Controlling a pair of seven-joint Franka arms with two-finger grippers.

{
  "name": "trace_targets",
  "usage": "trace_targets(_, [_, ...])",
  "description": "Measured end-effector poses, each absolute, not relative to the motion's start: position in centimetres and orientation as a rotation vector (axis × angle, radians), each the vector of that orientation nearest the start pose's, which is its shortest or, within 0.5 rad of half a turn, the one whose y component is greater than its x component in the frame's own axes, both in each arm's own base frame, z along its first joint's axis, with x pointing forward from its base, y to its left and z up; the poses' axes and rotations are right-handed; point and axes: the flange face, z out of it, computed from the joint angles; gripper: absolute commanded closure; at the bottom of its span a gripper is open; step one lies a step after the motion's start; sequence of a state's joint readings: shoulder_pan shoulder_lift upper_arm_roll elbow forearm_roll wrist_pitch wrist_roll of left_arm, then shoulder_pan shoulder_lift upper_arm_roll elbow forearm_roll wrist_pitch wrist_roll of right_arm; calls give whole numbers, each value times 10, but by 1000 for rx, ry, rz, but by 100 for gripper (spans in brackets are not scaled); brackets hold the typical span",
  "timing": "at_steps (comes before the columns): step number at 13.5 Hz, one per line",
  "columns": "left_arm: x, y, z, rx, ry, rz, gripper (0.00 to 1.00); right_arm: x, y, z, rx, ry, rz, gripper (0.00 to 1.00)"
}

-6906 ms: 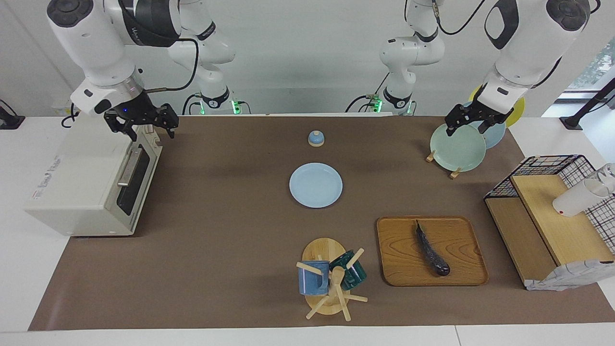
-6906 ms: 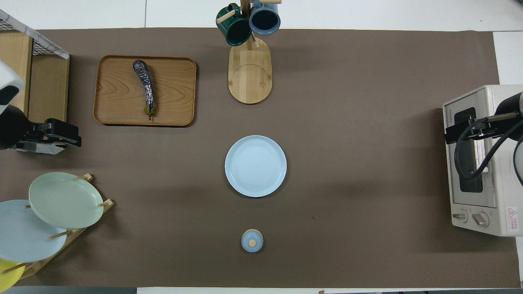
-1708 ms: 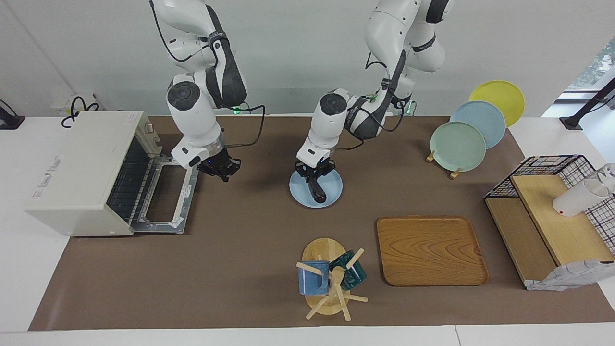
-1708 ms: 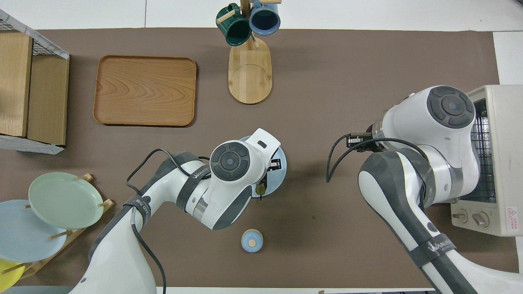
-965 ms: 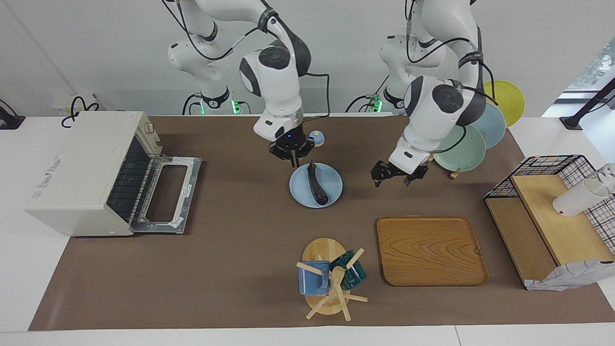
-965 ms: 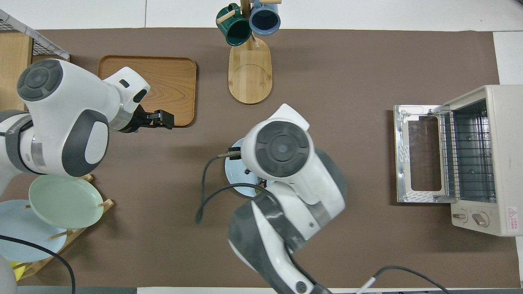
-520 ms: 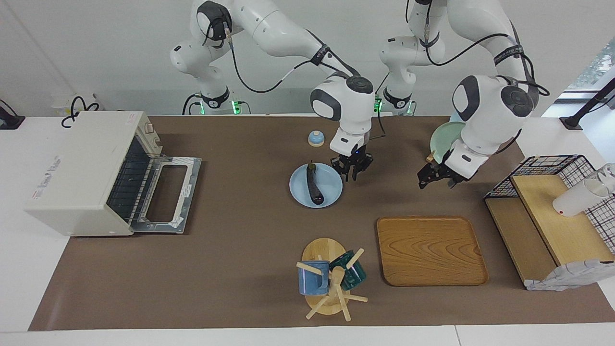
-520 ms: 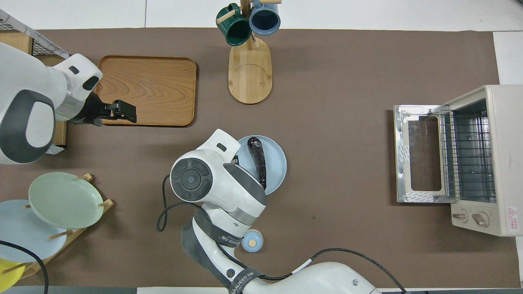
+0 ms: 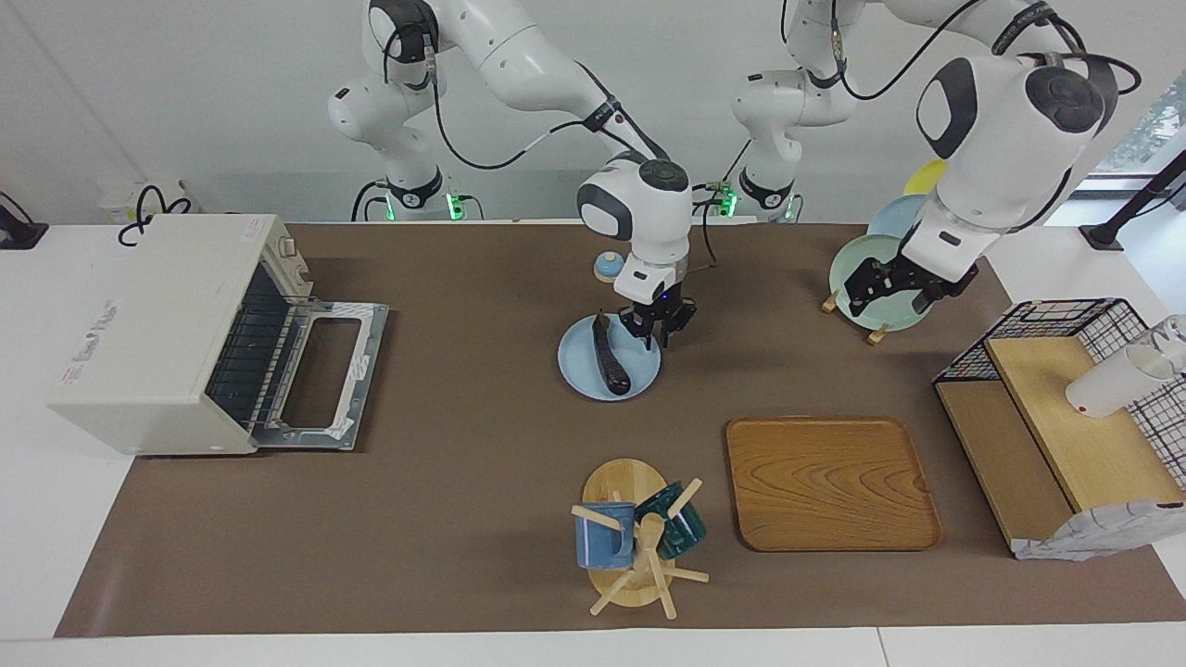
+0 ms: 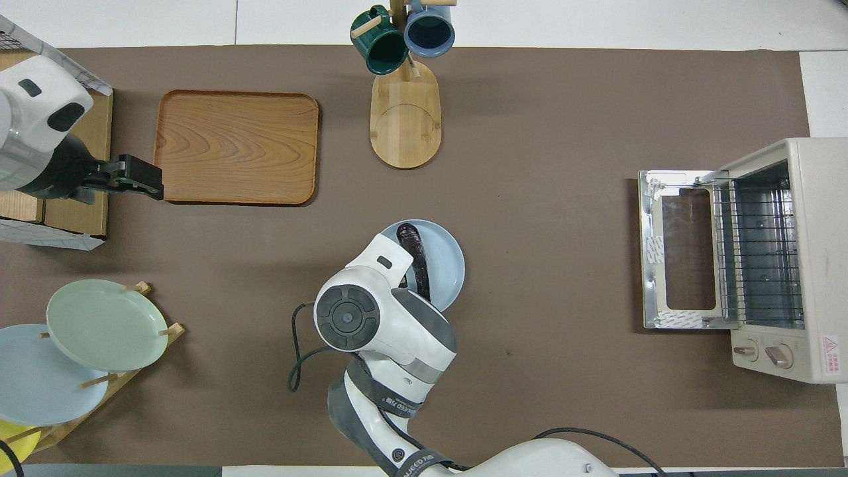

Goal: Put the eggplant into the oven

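Observation:
The dark eggplant (image 9: 610, 359) lies on a light blue plate (image 9: 639, 371) in the middle of the table, with its stem end toward the robots. It also shows in the overhead view (image 10: 409, 240), partly under the right arm's wrist. My right gripper (image 9: 656, 330) is open and empty. It hangs low over the plate's rim beside the stem end, on the side toward the left arm's end. The cream oven (image 9: 157, 315) stands at the right arm's end with its door (image 9: 320, 375) dropped open and its wire rack showing. My left gripper (image 9: 903, 283) is open and empty near the wooden tray.
A wooden tray (image 9: 829, 482) and a mug tree (image 9: 639, 537) stand farther from the robots than the plate. A rack of plates (image 9: 876, 306), a black wire basket rack (image 9: 1066, 320) and a small blue lidded pot (image 9: 609, 267) are also on the table.
My right gripper has moved from the oven to over the plate's rim, next to the eggplant's stem. My left arm has moved slightly toward the wooden tray. The eggplant has moved from the wooden tray to the plate.

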State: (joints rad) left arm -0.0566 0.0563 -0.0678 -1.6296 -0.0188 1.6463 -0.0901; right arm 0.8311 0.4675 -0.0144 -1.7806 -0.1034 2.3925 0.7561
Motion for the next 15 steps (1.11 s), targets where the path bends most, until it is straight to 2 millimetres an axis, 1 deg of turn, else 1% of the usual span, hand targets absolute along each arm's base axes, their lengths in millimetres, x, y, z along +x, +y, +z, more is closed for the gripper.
trace_targets(1, [562,-71,582,-3157,52,63,0,456,486,305,-3076,-207,-251,70])
trace_targets(2, [554,-71,588,-3155,51,64,0,454,484,300,-3073,-209,-252,72])
trace_targets(3, [548,-70,588,-3153,51,73,0,452,482,297,-3069,-211,-256,84])
trace_targets(4, [543,-69,583,-3151,47,82,0,450,481,294,-3068,-212,-255,100])
trace_targets(6, [540,-66,571,-3150,38,86,0,448,481,295,-3071,-217,-253,100])
trace_targets(8, [538,-67,564,-3147,42,111,0,444,480,305,-3117,-256,-237,100])
trace_targets(9, [537,-68,564,-3146,47,115,0,444,480,315,-3180,-302,-229,100])
trace_targets(10, [536,-70,565,-3146,52,118,0,450,477,331,-3242,-325,-234,100])
trace_targets(11, [535,-72,567,-3145,58,121,0,463,470,350,-3285,-302,-243,100])
trace_targets(12, [534,-74,571,-3145,63,115,0,481,454,369,-3310,-260,-255,100])
trace_targets(13, [533,-76,576,-3145,69,110,0,501,430,382,-3325,-224,-247,100])
trace_targets(14, [533,-78,579,-3145,77,106,0,519,398,391,-3339,-193,-229,100])
trace_targets(15, [532,-79,581,-3146,81,103,0,532,369,396,-3351,-172,-206,100])
